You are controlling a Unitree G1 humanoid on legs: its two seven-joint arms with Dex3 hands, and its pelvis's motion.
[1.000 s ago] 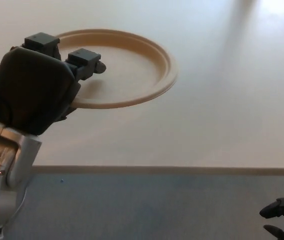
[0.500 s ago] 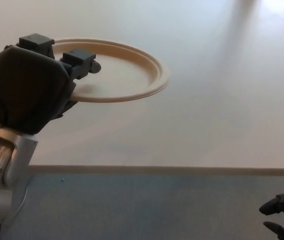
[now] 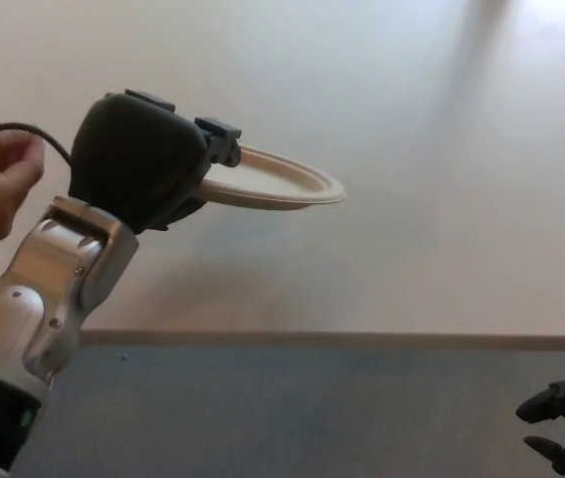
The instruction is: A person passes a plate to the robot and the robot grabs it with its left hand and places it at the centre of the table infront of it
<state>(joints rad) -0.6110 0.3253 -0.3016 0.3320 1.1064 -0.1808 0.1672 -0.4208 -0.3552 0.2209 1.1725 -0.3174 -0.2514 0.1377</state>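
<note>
Now the robot's black left hand (image 3: pixel 147 159) is pinching the round cream paper plate (image 3: pixel 272 187) by its rim, above the pale tabletop's (image 3: pixel 441 199) left side. It might slip and fall.

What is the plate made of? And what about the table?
The plate looks like matte cream paper or pressed fibre: thin, with a moulded rim and no shine. The table looks like smooth pale laminate or painted wood; it shows no grain, so I can't be sure.
</note>
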